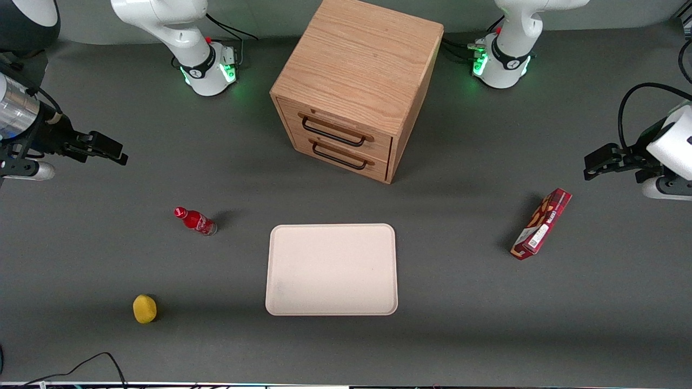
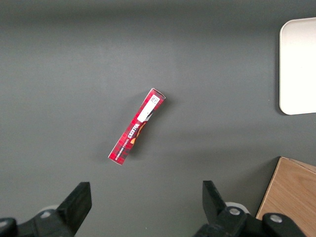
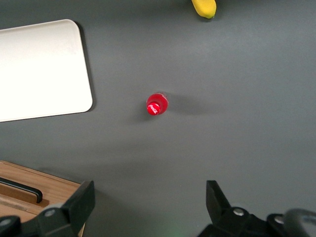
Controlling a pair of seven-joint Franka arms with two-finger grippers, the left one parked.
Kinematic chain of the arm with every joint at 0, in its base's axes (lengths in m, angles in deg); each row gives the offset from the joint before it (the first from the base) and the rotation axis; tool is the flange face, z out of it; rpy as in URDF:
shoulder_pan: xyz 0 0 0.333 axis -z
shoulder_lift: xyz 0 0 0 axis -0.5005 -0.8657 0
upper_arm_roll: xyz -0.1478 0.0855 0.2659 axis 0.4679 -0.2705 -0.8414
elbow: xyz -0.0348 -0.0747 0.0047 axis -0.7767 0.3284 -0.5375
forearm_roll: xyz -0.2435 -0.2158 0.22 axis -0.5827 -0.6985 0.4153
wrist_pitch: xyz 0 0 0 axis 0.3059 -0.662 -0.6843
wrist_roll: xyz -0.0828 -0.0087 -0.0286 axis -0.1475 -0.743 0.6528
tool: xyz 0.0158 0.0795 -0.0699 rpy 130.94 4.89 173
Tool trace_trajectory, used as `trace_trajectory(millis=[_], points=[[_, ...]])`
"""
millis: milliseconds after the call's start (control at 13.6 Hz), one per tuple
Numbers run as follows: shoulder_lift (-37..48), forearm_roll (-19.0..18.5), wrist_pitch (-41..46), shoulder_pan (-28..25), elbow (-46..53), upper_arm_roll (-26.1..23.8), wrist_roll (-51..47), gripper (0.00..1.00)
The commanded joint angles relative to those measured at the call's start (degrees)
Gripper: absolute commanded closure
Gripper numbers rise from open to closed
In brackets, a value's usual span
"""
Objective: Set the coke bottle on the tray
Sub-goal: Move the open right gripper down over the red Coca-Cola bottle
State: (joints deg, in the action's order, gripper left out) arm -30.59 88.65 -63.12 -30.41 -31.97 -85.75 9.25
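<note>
Nearest the front camera, a yellow lemon (image 1: pixel 144 308) sits on the grey worktop (image 1: pixel 459 302). Farther from the camera lies the pale tray (image 1: pixel 331 269), bare, and beside it toward the working arm's end stands the coke bottle (image 1: pixel 195 220), upright on the worktop, apart from the tray. Farther still, the hand (image 1: pixel 111 151) hangs high above the worktop, released, fingers spread wide, well apart from the bottle.
</note>
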Motion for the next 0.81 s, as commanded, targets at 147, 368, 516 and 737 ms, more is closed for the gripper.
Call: trace_trajectory(millis=[147, 368, 516, 737], points=[[-2.29, -0.76, 1.15, 1.17, 3.83, -1.51, 1.07, 0.0], [-4.66, -5.51, 0.89, 0.99, 5.15, -2.73, 1.77, 0.0], [-8.07, -2.8, -1.47, 1.52, 5.86, -2.47, 2.3, 0.0], [-13.61, -2.78, -10.07, 1.69, 5.16, -2.47, 2.21, 0.0]])
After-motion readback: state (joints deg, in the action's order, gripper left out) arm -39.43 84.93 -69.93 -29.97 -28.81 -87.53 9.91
